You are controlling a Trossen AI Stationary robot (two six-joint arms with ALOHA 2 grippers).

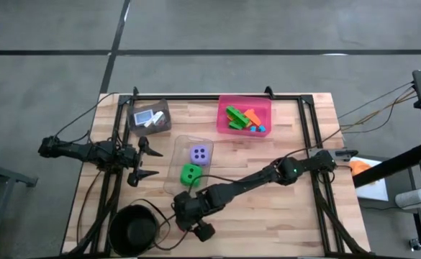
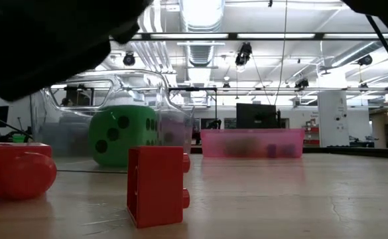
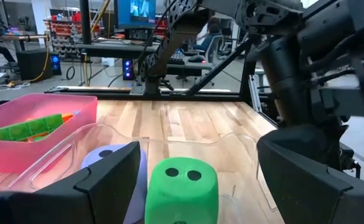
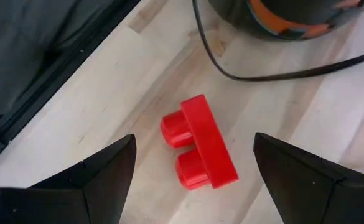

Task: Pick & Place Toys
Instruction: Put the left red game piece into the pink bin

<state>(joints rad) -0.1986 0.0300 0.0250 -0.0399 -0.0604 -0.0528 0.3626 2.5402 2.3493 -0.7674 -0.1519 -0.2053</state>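
Note:
A red two-stud brick point(image 4: 200, 143) stands on its side on the wood table, studs pointing sideways; it also shows in the low view point(image 2: 157, 186). My right gripper point(image 4: 194, 138) hangs open above it, a finger on either side, touching nothing; in the high view point(image 1: 188, 210) it hides the brick. My left gripper point(image 1: 151, 159) is open and empty just left of the clear bin point(image 1: 168, 169), which holds a green die point(image 1: 190, 173) and a purple die point(image 1: 201, 153). The left wrist view shows the green die point(image 3: 182, 190) just ahead of the left fingers.
A pink bin point(image 1: 245, 101) at the back holds green, orange and teal bricks. A grey bin point(image 1: 150, 117) holds cards. A black bowl point(image 1: 134, 230) stands at the near left, with a black cable point(image 4: 250, 74) lying beside it. Another red rounded piece point(image 2: 14, 174) lies close to the low camera.

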